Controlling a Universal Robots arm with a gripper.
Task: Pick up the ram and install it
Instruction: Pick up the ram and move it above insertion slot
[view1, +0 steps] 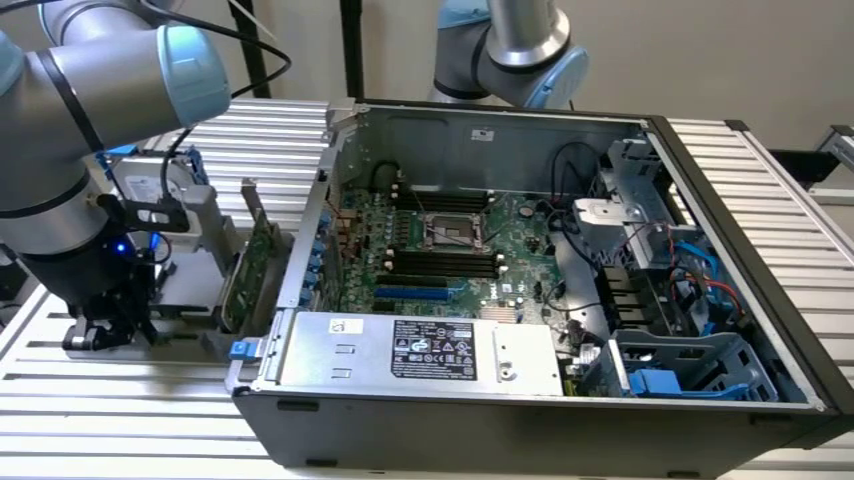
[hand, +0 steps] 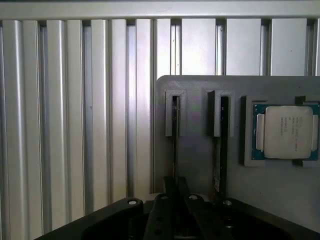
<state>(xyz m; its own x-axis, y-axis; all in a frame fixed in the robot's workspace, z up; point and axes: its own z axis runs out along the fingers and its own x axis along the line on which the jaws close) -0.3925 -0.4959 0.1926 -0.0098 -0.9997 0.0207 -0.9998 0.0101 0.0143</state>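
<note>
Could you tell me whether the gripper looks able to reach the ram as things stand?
Probably yes: the gripper is lined up with the ram standing on edge in a slot of its grey holder, nothing lies between them, and the neighbouring stick and processor sit aside.

Even indoor light, pale glare on table slats (hand: 100, 100), shadowed computer case (view1: 400, 425) interior

ribbed silver aluminium table (hand: 75, 125) in pale stripes; flat grey plastic holder plate (hand: 195, 165); square silver-lidded processor chip (hand: 287, 132) edged blue-green; matte black gripper (hand: 175, 192); green motherboard (view1: 441, 250) inside dark grey computer case (view1: 534, 420).
</note>
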